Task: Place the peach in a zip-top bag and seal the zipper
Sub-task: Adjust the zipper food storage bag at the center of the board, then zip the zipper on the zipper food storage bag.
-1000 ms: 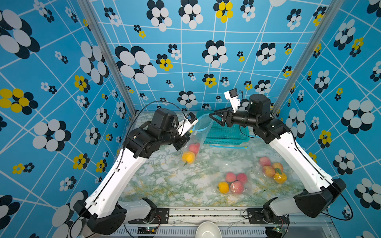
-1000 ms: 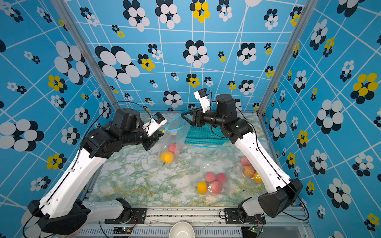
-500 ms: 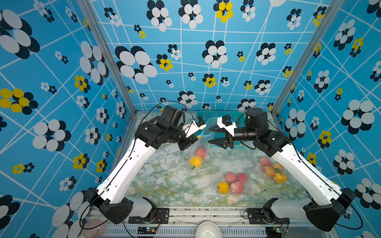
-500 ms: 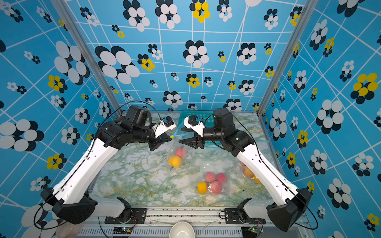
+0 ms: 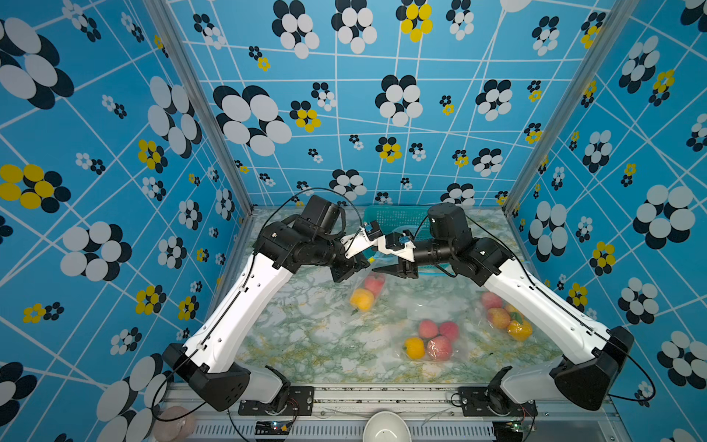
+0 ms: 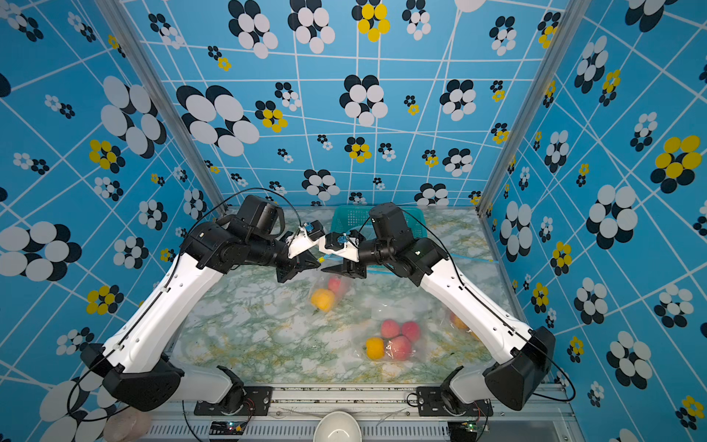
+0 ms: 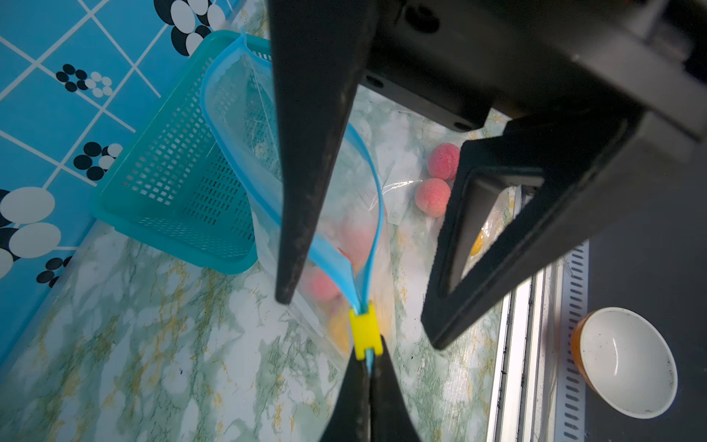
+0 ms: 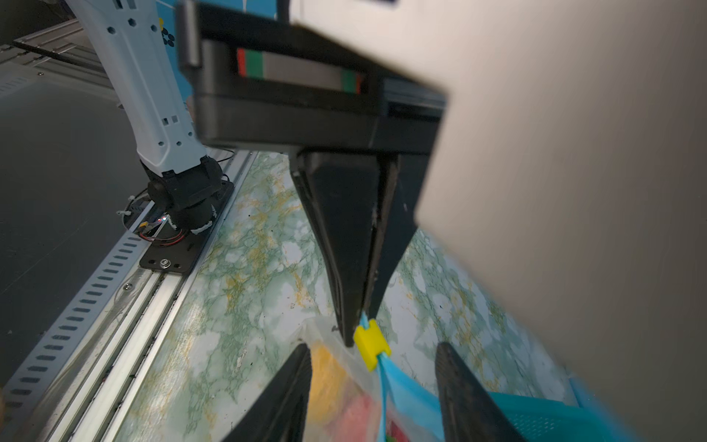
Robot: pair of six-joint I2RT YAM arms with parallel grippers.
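Left wrist view is showing the left pincer (image 7: 368,361), at the lower middle of the frame, clamping the end of the blue zipper strip (image 7: 380,214) of the clear plastic zip-top bag (image 7: 237,114), just behind the small yellow slider (image 7: 365,332). The pink round peach (image 7: 357,239) is sitting inside the bag, mid-frame, so loading looks done. The mouth is gaping, so sealing is left. The right pincer (image 7: 357,319) is straddling the slider with its jaws apart, gripping nothing yet.

L pincer (image 7: 369,365) tight, R pincer (image 8: 373,348) apart
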